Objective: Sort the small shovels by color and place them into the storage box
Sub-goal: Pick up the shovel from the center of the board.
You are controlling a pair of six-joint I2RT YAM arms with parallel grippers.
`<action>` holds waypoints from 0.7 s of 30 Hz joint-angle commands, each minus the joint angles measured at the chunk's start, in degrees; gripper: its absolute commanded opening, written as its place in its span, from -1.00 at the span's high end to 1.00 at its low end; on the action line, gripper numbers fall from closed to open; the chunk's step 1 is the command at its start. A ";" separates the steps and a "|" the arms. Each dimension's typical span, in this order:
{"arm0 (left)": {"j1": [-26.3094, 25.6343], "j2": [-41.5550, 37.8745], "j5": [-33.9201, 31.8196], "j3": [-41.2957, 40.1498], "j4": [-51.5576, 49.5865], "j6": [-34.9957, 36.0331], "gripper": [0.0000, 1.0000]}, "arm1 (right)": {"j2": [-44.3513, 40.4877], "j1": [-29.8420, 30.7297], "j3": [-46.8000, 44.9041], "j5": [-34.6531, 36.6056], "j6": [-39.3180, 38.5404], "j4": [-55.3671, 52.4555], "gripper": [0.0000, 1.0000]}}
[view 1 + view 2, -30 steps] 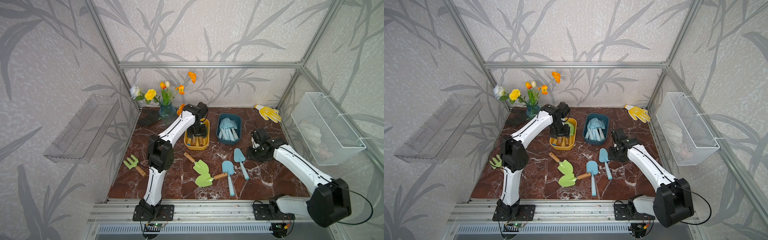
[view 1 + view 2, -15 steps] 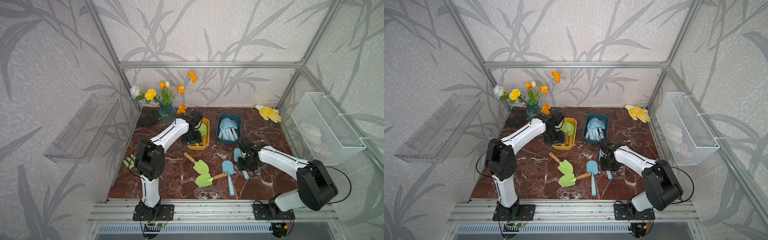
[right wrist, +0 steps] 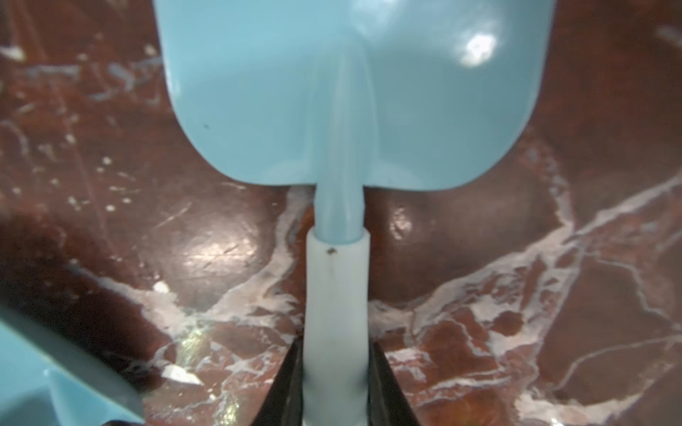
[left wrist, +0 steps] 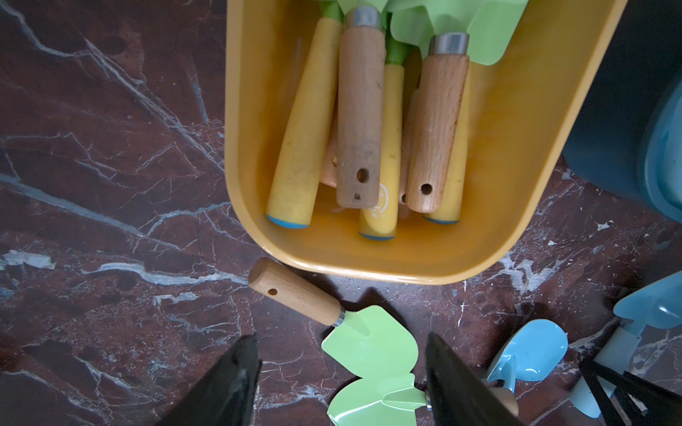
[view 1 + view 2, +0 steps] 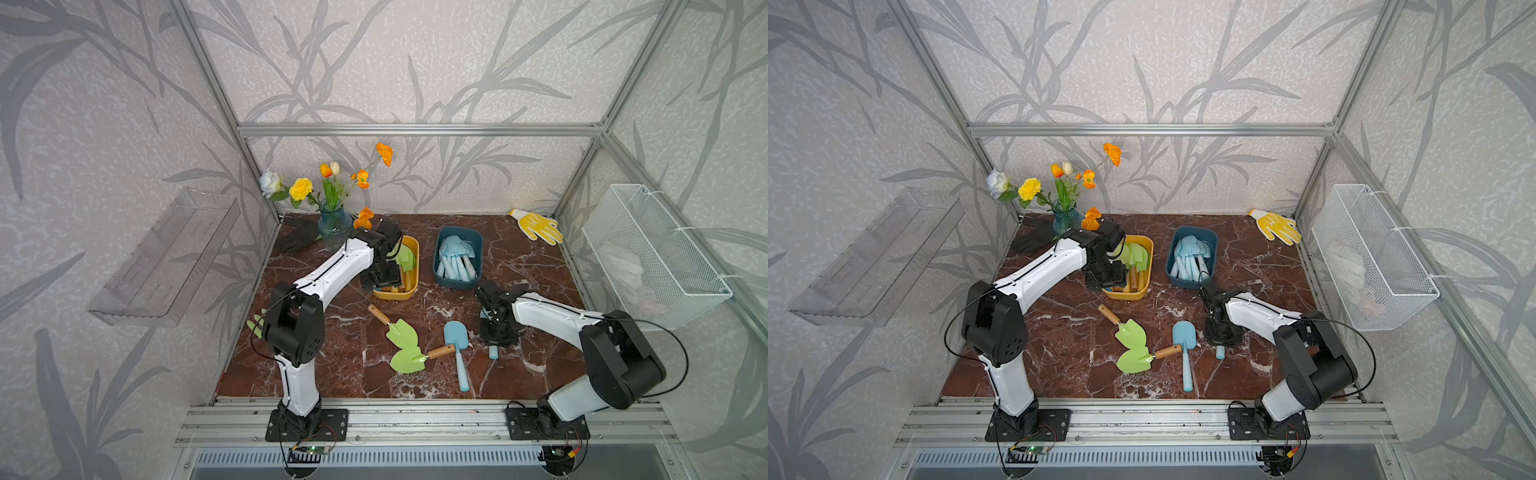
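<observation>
The right claw [image 3: 336, 346] squeezed the white handle of a blue shovel [image 3: 350, 92] that lay flat on the tabletop [image 3: 553, 295] near the blue box [image 5: 455, 284]. The left claw [image 4: 342, 339] hung wide apart and empty by the yellow box [image 4: 516, 184].

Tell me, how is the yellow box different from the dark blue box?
The yellow box holds green-bladed shovels with wooden or yellow handles; the dark blue box holds pale blue shovels. The left arm reaches over the yellow box; the right arm is down in front of the dark blue box. Both are open, round-cornered tubs, side by side on the marble table.
</observation>
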 commanded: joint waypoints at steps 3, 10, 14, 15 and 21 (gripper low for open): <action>0.83 -3.07 0.53 -2.36 0.72 -1.07 -0.43 | -10.49 -2.59 4.21 8.93 3.63 -6.25 0.73; 1.41 -5.32 0.87 -5.73 1.68 -0.89 -0.43 | -9.97 -3.25 16.12 6.32 -4.96 -0.67 0.68; 1.60 -7.04 1.24 -8.30 2.43 -1.27 -0.43 | -0.39 -3.52 26.37 -1.78 -8.33 0.81 0.69; 1.56 -7.53 1.29 -8.97 2.60 -1.48 -0.43 | 2.18 -3.74 28.97 -5.01 -8.78 1.57 0.69; 1.80 -10.48 0.62 -11.93 2.87 -2.21 -0.43 | 16.03 -4.25 40.31 -14.43 -7.22 2.94 0.69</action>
